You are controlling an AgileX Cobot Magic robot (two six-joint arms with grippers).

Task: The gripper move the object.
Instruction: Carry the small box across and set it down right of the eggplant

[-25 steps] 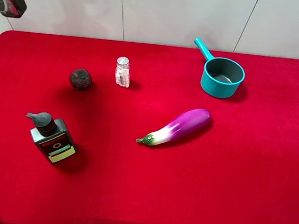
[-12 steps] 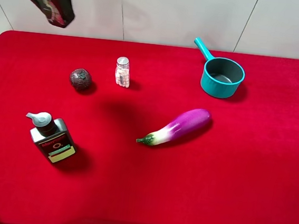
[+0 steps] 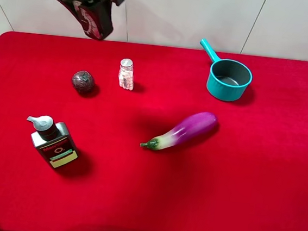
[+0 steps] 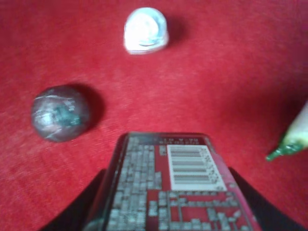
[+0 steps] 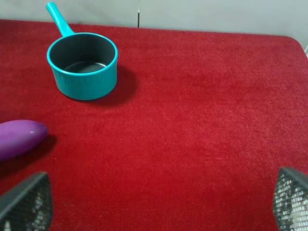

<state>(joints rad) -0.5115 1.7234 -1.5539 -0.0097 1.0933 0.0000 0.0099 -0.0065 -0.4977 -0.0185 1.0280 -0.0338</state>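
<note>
Left gripper rides high over the tabletop's back-left edge, fingers clamped on both sides of the red tin, well clear of the cloth. Beneath it: a dark ball and a small jar, well apart. Right gripper is spread wide, touching nothing. There is bare red cloth between the eggplant and the near edge.

Black left gripper, grey mesh-patterned right jaws.
</note>
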